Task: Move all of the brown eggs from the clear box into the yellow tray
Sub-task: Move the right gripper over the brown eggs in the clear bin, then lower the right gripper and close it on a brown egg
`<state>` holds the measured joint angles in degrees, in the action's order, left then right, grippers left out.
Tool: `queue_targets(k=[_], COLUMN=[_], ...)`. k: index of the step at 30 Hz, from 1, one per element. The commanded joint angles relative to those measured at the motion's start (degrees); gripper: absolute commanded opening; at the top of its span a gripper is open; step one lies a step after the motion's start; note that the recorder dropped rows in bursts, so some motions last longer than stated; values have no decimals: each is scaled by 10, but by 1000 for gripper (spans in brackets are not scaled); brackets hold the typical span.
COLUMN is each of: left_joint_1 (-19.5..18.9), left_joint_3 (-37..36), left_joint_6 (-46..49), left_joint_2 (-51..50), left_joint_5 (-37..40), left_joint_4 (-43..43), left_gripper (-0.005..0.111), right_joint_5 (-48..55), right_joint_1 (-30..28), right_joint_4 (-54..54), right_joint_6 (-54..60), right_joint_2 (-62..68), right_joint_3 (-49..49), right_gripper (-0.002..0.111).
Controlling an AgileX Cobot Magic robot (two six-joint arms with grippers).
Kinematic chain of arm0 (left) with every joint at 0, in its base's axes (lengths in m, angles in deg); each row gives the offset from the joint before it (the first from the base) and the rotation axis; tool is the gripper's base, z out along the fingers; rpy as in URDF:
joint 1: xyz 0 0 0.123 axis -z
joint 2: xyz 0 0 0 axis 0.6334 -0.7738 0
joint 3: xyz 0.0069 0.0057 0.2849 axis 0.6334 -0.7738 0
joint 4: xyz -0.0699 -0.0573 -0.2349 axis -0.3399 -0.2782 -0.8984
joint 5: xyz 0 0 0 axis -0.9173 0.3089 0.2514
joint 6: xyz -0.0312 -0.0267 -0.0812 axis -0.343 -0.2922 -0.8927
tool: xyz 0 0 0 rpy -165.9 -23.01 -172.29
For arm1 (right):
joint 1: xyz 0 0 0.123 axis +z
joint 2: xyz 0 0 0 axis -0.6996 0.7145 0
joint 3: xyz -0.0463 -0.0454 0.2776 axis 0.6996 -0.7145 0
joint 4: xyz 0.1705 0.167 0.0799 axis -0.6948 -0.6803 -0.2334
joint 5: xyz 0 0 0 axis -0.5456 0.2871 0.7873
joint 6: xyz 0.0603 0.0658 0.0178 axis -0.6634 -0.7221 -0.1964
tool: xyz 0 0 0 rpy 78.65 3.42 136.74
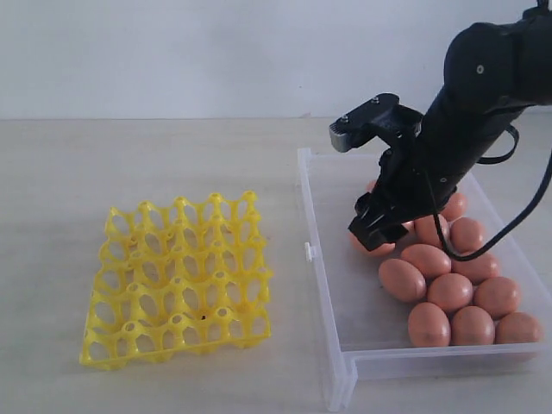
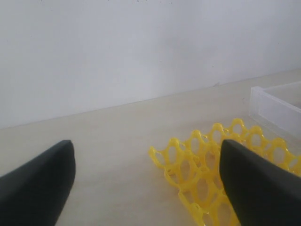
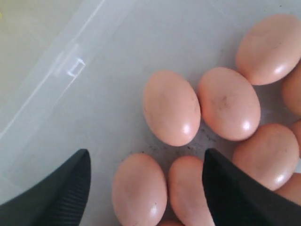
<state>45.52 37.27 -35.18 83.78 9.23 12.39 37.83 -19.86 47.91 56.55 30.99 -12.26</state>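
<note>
Several brown eggs [image 1: 450, 291] lie clustered toward the right side of the clear box [image 1: 330, 285]. My right gripper [image 1: 376, 229] hangs low inside the box over the cluster's far-left eggs, jaws partly open and holding nothing. In the right wrist view two eggs [image 3: 139, 190] lie side by side between its fingers [image 3: 61, 188], the second egg [image 3: 190, 188] close to the other finger. The yellow tray [image 1: 177, 278] sits on the table to the box's left with every cup bare. My left gripper [image 2: 146, 183] is open above the table, the tray [image 2: 202, 165] beside one fingertip.
The box's latch tab [image 1: 307, 251] sticks out on the wall facing the tray. The box's left edge [image 1: 345, 259] holds no eggs. A pale wall [image 1: 216, 52] rises behind the table. A black cable [image 1: 509, 224] loops from the right arm over the eggs.
</note>
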Motion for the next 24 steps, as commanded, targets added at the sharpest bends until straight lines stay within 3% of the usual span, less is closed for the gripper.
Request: queue_targets(k=[1, 9, 24], left_joint_1=[4, 4, 4], left_joint_3=[-2, -2, -2], left_joint_6=[-5, -5, -5], left_joint_2=[2, 2, 2], left_joint_5=[0, 0, 0], left_joint_4=[-4, -4, -4], left_gripper=[78, 78, 78], right_joint_5=[3, 42, 64], right_joint_1=[0, 0, 0], right_joint_4=[-33, -38, 5], right_joint_6=[53, 129, 140], right_joint_2=[15, 55, 120], right_joint_3=[23, 61, 103], right_gripper=[61, 61, 61])
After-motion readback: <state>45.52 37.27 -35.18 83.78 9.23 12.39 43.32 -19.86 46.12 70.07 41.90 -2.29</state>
